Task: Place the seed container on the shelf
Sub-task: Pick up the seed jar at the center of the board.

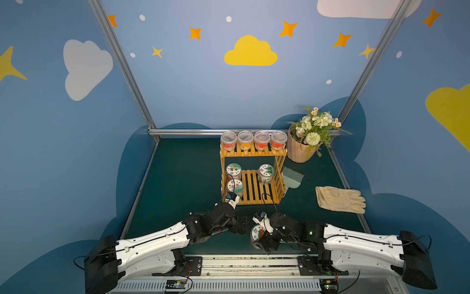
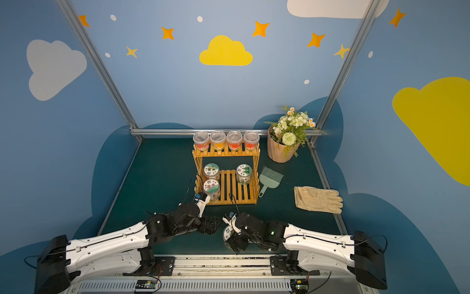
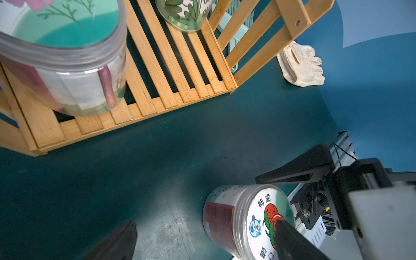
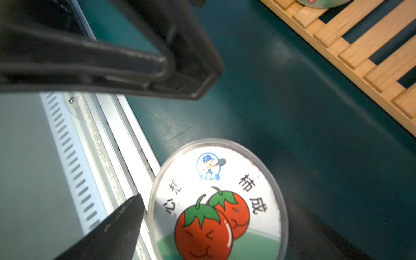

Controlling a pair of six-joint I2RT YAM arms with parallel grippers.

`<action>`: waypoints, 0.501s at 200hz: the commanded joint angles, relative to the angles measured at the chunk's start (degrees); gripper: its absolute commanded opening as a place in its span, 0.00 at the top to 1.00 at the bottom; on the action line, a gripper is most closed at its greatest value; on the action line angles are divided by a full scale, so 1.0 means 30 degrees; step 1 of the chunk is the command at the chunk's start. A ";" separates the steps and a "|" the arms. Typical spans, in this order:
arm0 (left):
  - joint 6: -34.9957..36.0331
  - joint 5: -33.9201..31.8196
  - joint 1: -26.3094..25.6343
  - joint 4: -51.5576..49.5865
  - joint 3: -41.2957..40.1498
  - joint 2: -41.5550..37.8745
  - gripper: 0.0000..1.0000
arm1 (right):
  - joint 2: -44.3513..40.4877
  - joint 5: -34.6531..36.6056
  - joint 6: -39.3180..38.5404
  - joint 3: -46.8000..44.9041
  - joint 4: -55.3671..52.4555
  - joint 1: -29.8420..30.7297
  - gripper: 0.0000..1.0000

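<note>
— Seed container (image 3: 254, 209): state its position.
— It stands upright on the desk (image 1: 178, 193), close to the near edge, nearer than the shelf (image 1: 254, 189) and apart from it. Its lid (image 4: 247, 180) carries a tomato label. It is not yet lifted.
— State of the jaws?
— The right gripper (image 4: 211, 199) has its jaws spread wide. In the right wrist view one fingertip shows sharply beside the lid, and a dark blur on the opposite side appears to be the other. They pinch nothing. The left gripper (image 3: 204, 225) also has its jaws spread and holds nothing. It hangs just to the left of the container.
— Which step is in hand?
— By my reading, the approach for the grasp. Pick-up, transfer and placement are all to come.
— Requirements for the next move?
— Lower the right jaws around the container body below the lid. Close them until the wall is gripped on both sides. Keep the container upright. The left gripper is very near, so moving it clear first would reduce the risk of a knock during the lift.
— Destination?
— The upper tier is filled by four cups (image 1: 245, 140). The lower tier holds three jars (image 1: 265, 173), two at the left and one at the far right. The middle and near-right slats are free, and the near right looks the shorter path for the right arm.
</note>
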 commanded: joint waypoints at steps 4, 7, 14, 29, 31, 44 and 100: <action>-0.0207 -0.0060 0.0083 -0.0740 -0.0209 -0.0666 0.00 | 0.0673 0.0577 -0.0077 0.0242 0.0104 0.0129 0.02; -0.0225 -0.0061 0.0077 -0.0816 -0.0235 -0.0742 0.00 | 0.0749 0.0564 -0.0106 0.0263 0.0090 0.0111 0.02; -0.0284 -0.0061 0.0066 -0.0928 -0.0332 -0.0923 0.00 | 0.0949 0.0516 -0.0194 0.0360 0.0046 0.0110 0.06; -0.0411 -0.0057 0.0084 -0.0822 -0.0629 -0.1321 0.00 | 0.1224 0.0638 -0.0357 0.0820 -0.0558 0.0108 0.11; -0.0387 -0.0060 0.0082 -0.0801 -0.0680 -0.1357 0.00 | 0.1227 0.0706 -0.0300 0.0949 -0.0740 0.0123 0.12; -0.0461 -0.0086 0.0082 -0.0980 -0.0795 -0.1721 0.00 | 0.1123 0.1780 0.0889 0.1908 -0.2150 0.0073 0.18; -0.0386 0.0098 0.0081 -0.0584 -0.0654 -0.2988 0.00 | 0.0369 0.5923 0.1842 0.3333 -0.1934 -0.2580 0.20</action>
